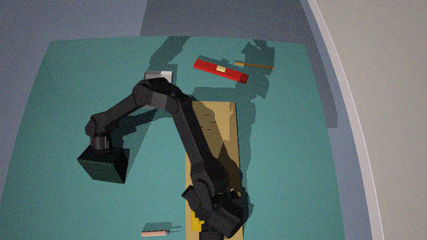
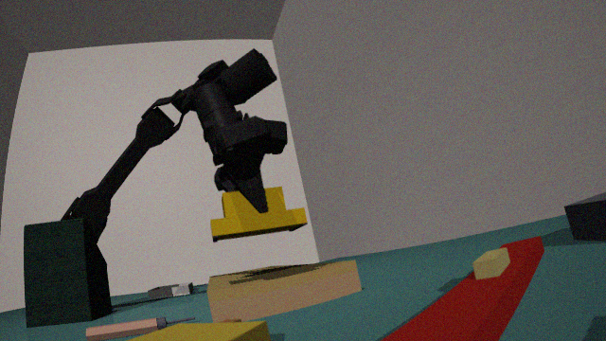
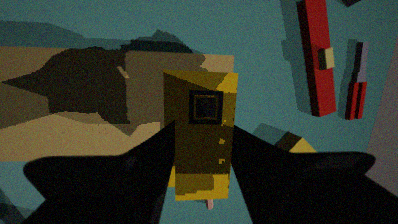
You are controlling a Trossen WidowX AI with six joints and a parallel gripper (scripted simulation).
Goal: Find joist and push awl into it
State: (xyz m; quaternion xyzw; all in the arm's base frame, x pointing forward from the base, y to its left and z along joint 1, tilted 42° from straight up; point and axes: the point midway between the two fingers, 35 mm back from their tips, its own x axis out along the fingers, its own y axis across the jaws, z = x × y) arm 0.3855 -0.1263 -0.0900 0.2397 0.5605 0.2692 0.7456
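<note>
The yellow stud finder (image 1: 196, 225) (image 2: 284, 219) (image 3: 200, 155) is held level in the air above the near part of the tan floor panel (image 1: 228, 117) (image 2: 284, 298) (image 3: 142, 142). My gripper (image 2: 258, 208) (image 3: 200, 124) is shut on it, one finger on each side. A gap shows between its underside and the panel in the exterior view. A dark square display is on its top. The awl (image 1: 155, 233) (image 2: 125, 328) with a pinkish handle lies left of the panel, its thin tip pointing toward the panel. The pale grey tray (image 1: 167, 76) (image 2: 182, 290) is partly hidden under the arm in the top view.
A red level (image 1: 207, 65) (image 2: 454, 310) (image 3: 314, 50) with a pale block lies beyond the panel's far end. An orange stick (image 1: 255, 65) lies beside it. A red and grey tool (image 3: 357, 97) shows in the wrist view. A yellow block (image 2: 204, 332) is in the foreground.
</note>
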